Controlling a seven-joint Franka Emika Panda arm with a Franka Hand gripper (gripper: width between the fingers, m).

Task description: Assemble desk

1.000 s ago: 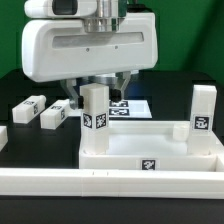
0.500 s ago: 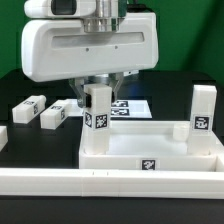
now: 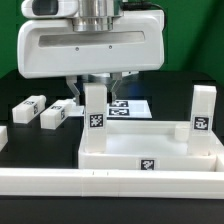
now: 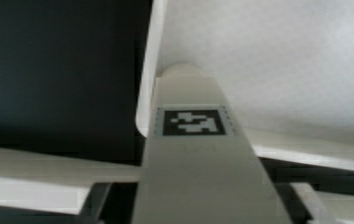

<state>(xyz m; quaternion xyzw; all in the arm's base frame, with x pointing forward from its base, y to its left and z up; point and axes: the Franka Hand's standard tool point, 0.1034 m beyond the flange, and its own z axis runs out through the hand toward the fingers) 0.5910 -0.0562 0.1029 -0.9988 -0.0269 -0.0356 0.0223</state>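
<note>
The white desk top (image 3: 150, 165) lies in front, rim up. One leg block (image 3: 95, 125) stands upright at its corner on the exterior view's left, and a second leg (image 3: 203, 110) stands at the right corner. Two more legs (image 3: 28, 108) (image 3: 55, 115) lie on the table at the left. My gripper (image 3: 97, 92) hangs over the left upright leg, one finger on each side of its top. In the wrist view the tagged leg (image 4: 195, 150) runs between my fingers (image 4: 300, 205). The jaws are closed on the leg.
The marker board (image 3: 135, 106) lies flat behind the upright leg. A low white border rail (image 3: 110, 185) runs along the front edge, and another piece of rail (image 3: 2, 135) shows at the far left.
The gripper body has stayed at the same height over the left upright leg. The leg stays standing at the corner of the desk top.
</note>
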